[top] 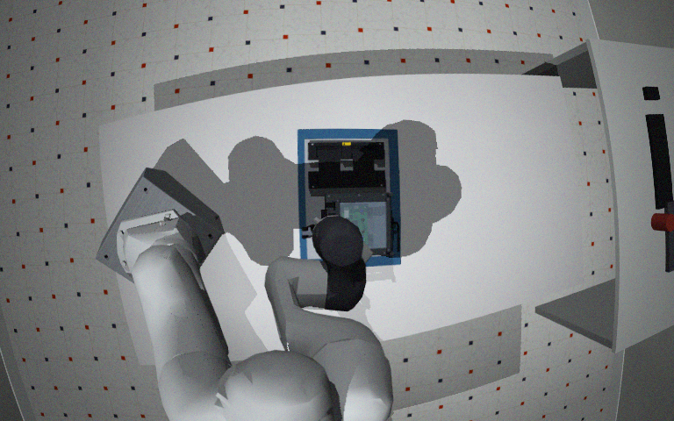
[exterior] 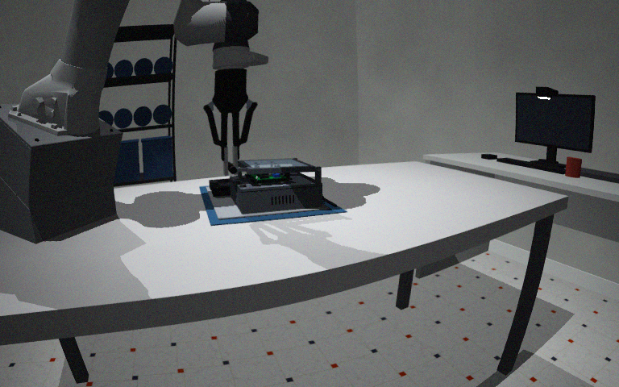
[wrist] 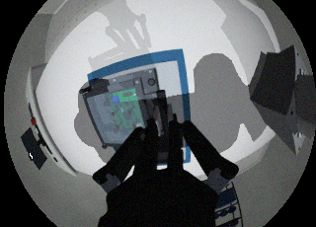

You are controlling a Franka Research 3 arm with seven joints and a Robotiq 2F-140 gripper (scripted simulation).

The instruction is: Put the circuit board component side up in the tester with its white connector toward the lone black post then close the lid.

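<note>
The tester [exterior: 274, 195] [top: 391, 229] stands on a blue mat [exterior: 274, 216] [top: 302, 156] [wrist: 181, 83]. Its clear lid [exterior: 274, 164] [top: 377, 224] [wrist: 106, 115] lies nearly flat over it. The green circuit board [exterior: 268, 176] [top: 357, 215] [wrist: 125, 104] shows through the lid, lying in the tester. The black tray [top: 346, 167] [exterior: 218, 186] beside the tester holds no board. My gripper [exterior: 229, 168] [wrist: 164, 111] points straight down at the lid's left edge and is shut on the lid's handle. In the overhead view my wrist hides the fingers.
The robot's base block [exterior: 49, 186] [top: 174, 198] stands at the table's left end. A side desk [exterior: 519, 175] carries a monitor [exterior: 554, 119] and a red cup [exterior: 573, 166]. A shelf rack [exterior: 140, 100] stands behind the table.
</note>
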